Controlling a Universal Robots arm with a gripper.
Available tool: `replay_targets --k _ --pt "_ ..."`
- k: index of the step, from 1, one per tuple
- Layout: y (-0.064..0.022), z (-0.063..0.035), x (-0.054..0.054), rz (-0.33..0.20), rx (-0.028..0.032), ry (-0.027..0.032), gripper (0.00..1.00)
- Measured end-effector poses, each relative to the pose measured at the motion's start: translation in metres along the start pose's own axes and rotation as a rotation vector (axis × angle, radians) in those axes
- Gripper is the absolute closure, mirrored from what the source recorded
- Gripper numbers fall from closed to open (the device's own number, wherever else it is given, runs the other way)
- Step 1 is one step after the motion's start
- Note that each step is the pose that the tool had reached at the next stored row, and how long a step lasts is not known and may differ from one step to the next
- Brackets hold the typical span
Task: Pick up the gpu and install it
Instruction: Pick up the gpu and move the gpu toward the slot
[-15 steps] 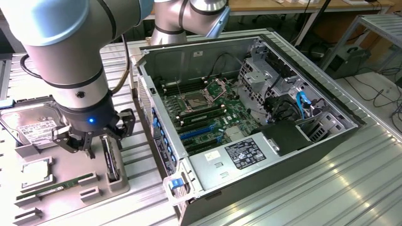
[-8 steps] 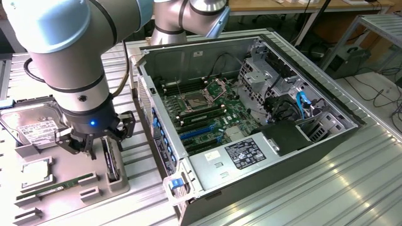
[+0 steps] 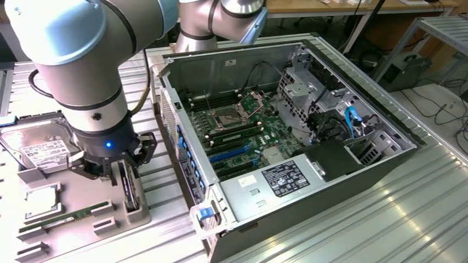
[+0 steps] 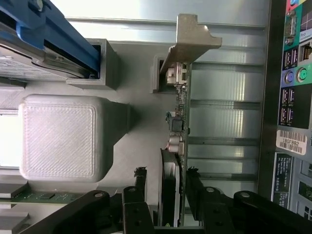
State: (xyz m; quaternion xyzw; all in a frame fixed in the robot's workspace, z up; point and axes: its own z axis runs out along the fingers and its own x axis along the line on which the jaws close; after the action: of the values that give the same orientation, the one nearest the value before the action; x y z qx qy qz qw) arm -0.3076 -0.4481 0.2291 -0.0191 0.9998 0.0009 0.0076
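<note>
Ribbed metal surface [image 3: 380, 219] carries open case [image 3: 183, 76] and grey tray [image 3: 73, 183]. Gpu [image 3: 131, 189] stands edge-on in tray slot, near case. Gripper [image 3: 120, 175] sits low over it; fingers [image 4: 140, 187] open, straddling card, gap visible each side. Judged step: grasp. Centre card between fingers. Press shroud and board evenly, clear of small components. Keep wrist square to slot so card does not bind.
</note>
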Motion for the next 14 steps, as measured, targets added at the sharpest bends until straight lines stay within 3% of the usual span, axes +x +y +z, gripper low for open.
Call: replay_targets --k 7,10,14 --pt "0.0 0.0021 0.0 0.0 0.0001 0.0001 0.56" --pt "0.0 0.0022 -0.0001 0.0 0.0 0.0 0.7" --pt "-0.0001 0.0022 -0.0009 0.0 0.0 0.0 0.73"
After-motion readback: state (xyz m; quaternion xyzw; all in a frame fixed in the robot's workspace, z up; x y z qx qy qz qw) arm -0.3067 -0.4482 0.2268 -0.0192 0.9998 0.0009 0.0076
